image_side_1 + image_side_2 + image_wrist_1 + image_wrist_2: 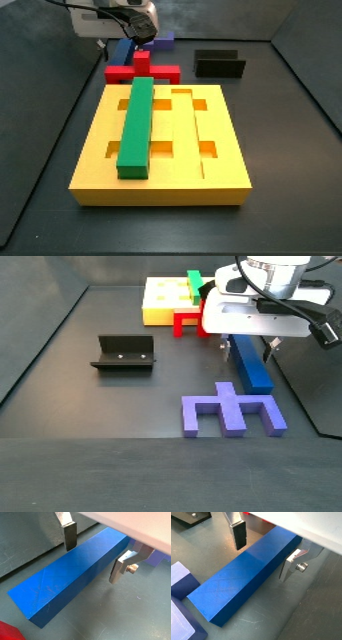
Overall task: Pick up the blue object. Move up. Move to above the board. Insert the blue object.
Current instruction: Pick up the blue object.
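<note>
Gripper: the two-finger gripper (95, 556) hangs low over the long, plain dark-blue rectangular bar (70, 576), which is the blue object of the task. In both wrist views one silver finger plate with its dark pad (238, 534) stands on one long side of the bar and the other plate (291, 563) on the opposite long side.

Jaw state: spread. Each plate sits just outside a long face of the bar, with floor showing between pad and bar on at least one side. Nothing is pinched yet.

Blue object: it lies flat on the dark floor (120, 416). In a side view (250, 364) it sits under the gripper body, with the red block (187, 323) beyond its far end and the purple notched block (231, 412) just past its near end.

Key relation: the bar's long axis runs across the line joining the two fingers, so they span its narrow width. The fingers stand near the middle of the bar, not towards one end.

Step, as judged: the pick is at its closing stage; the jaws look lined up to squeeze the narrow width.

Risk, as judged: small, as a hold near the middle should keep the bar balanced on the lift.

Board: the large flat yellow grooved slab (225, 150) lies well apart from the bar, carrying a green bar (136, 125) in one groove.

Fixture: the dark L-shaped bracket (122, 353) stands clear to the left.
</note>
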